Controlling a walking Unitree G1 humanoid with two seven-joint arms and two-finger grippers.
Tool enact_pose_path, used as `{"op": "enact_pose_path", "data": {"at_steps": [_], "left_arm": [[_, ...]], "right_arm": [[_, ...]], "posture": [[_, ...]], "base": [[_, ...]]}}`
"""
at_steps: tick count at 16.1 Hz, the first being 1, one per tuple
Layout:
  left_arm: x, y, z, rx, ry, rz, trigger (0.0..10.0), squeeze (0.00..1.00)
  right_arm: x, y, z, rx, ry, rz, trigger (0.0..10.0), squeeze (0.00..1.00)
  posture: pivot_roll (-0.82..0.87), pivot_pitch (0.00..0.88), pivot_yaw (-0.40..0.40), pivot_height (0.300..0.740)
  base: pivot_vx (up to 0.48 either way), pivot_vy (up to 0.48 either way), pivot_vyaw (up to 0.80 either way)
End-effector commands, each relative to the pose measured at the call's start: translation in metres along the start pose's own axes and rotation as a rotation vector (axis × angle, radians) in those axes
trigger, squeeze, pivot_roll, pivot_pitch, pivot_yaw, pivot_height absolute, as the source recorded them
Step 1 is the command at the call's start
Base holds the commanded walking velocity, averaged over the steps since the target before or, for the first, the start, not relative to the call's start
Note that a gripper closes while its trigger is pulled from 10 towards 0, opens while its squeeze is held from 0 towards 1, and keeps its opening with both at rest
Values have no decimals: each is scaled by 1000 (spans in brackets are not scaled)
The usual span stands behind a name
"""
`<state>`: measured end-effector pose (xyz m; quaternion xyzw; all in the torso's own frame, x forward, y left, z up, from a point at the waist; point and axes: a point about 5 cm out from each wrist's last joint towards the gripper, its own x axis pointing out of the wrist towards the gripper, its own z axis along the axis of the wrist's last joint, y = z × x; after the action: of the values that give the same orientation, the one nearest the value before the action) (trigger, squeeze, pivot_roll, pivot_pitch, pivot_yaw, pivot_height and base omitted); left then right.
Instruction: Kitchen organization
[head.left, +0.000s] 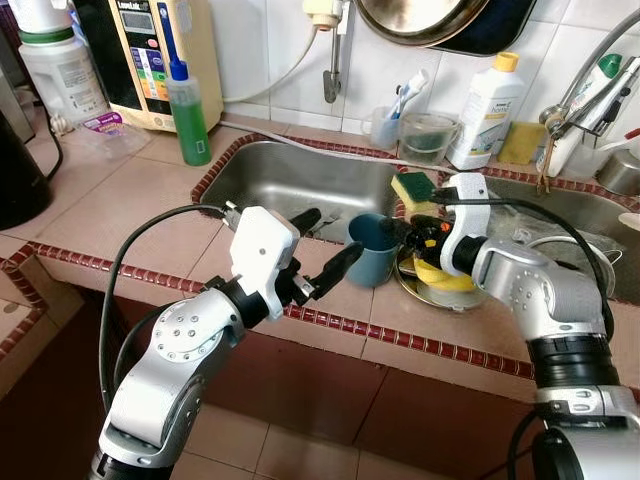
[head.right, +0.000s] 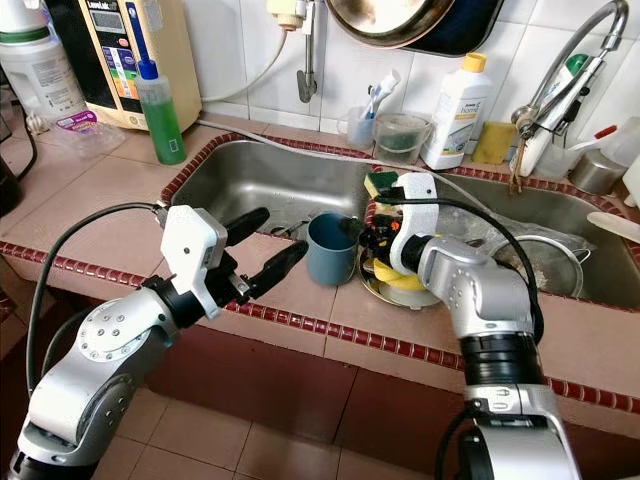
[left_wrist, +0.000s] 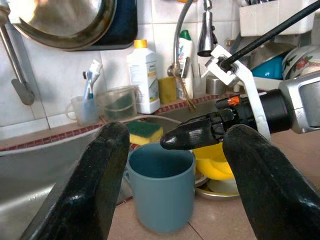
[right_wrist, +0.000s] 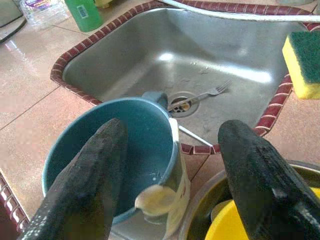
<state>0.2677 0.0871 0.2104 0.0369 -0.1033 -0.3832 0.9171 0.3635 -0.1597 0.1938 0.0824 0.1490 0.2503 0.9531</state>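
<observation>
We are closing on the blue mug (head.left: 374, 250), which is standing upright on the tabletop (head.left: 150, 215) at the sink (head.left: 290, 175) edge, between our two grippers. Left gripper (head.left: 325, 252) is hovering just beside it, fingers spread and empty. Right gripper (right_wrist: 170, 165) is sitting spread at the mug's rim on the far side, one finger over the mouth, gripping nothing, with the yellow bowl (head.left: 445, 275) just under it. We are judging this the reach-to-grasp step; next calls for closing on the rim without tipping it.
</observation>
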Motion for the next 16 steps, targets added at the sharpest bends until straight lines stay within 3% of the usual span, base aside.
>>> {"op": "enact_pose_path", "data": {"at_steps": [1, 2, 3, 5, 15, 16], "left_arm": [[-1, -2, 3, 0, -6, 0, 10000, 0], [-1, -2, 3, -3, -7, 3, 10000, 0], [-2, -2, 3, -4, -8, 4, 10000, 0], [-2, -2, 4, -10, -13, 16, 10000, 0], [-1, 0, 8, -26, -36, 47, 10000, 0], [-1, -1, 8, -26, -37, 49, 10000, 0]], "right_arm": [[2, 1, 6, 17, -3, 16, 3020, 0], [3, 2, 7, 31, 1, 27, 6157, 0], [3, 2, 8, 35, 5, 28, 10000, 0], [7, 1, 8, 79, 41, 42, 10000, 0], [17, -1, 21, 93, 109, 82, 10000, 0], [18, -1, 20, 105, 122, 89, 9647, 0]], "posture": [[-88, 52, -35, 740], [-88, 52, -35, 740], [-88, 52, -35, 740], [-83, 53, -36, 740], [-76, 40, -54, 740], [-73, 39, -57, 740]], "base": [[0, 0, 0], [0, 0, 0], [0, 0, 0], [0, 0, 0], [0, 0, 0], [0, 0, 0]]}}
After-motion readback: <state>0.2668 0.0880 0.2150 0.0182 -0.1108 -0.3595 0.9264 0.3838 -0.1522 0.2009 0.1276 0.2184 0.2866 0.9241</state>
